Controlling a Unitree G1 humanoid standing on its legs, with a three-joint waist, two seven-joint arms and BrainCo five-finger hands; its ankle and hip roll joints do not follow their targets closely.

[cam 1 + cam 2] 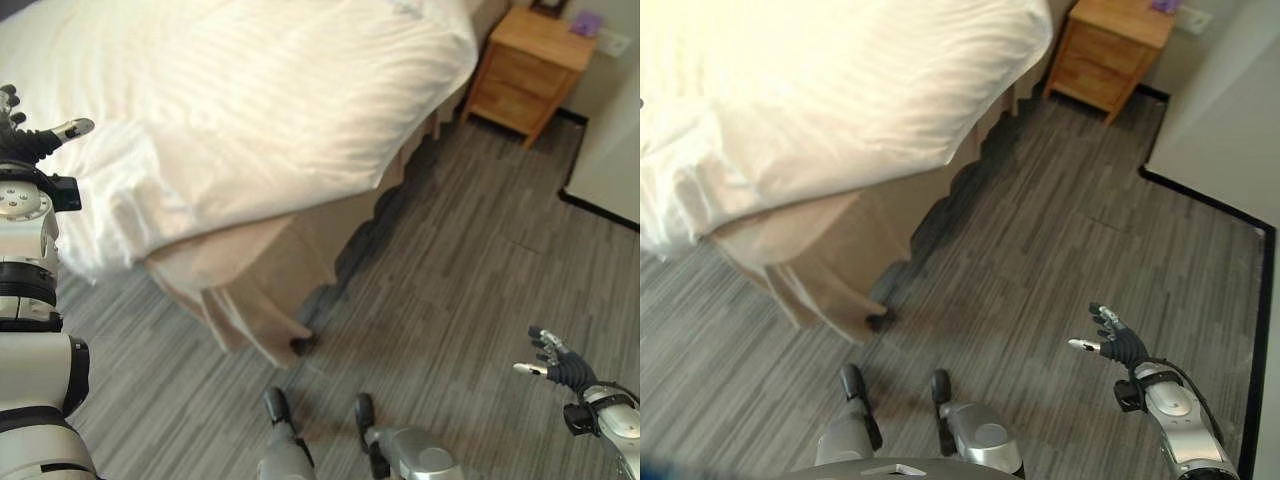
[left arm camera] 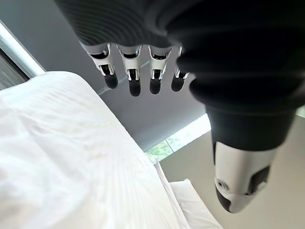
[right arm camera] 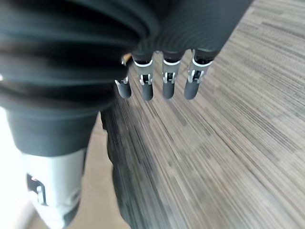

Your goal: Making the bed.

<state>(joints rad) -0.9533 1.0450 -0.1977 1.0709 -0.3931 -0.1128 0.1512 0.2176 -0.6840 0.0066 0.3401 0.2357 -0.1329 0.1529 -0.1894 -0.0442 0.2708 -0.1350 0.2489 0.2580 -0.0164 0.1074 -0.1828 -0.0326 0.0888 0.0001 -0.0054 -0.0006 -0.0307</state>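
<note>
A bed with a white striped duvet (image 1: pixel 250 110) fills the upper left, and its corner hangs over a beige bed skirt (image 1: pixel 250 280). My left hand (image 1: pixel 30 140) is raised at the left edge, just beside the duvet's rumpled edge, open and holding nothing. In the left wrist view its fingers (image 2: pixel 136 78) point nearly sideways above the white duvet (image 2: pixel 62 167), with a pillow (image 2: pixel 195 210) farther off. My right hand (image 1: pixel 560 368) hovers low at the right over the grey floor (image 1: pixel 450 270), open and empty. The right wrist view shows its fingers (image 3: pixel 167 81) straight above the floor.
A wooden nightstand (image 1: pixel 530 70) with drawers stands at the upper right beside the bed, with a small purple thing (image 1: pixel 586 23) on top. A pale wall or door panel (image 1: pixel 610 150) with a dark baseboard runs along the right side. Grey wood-grain floor lies between.
</note>
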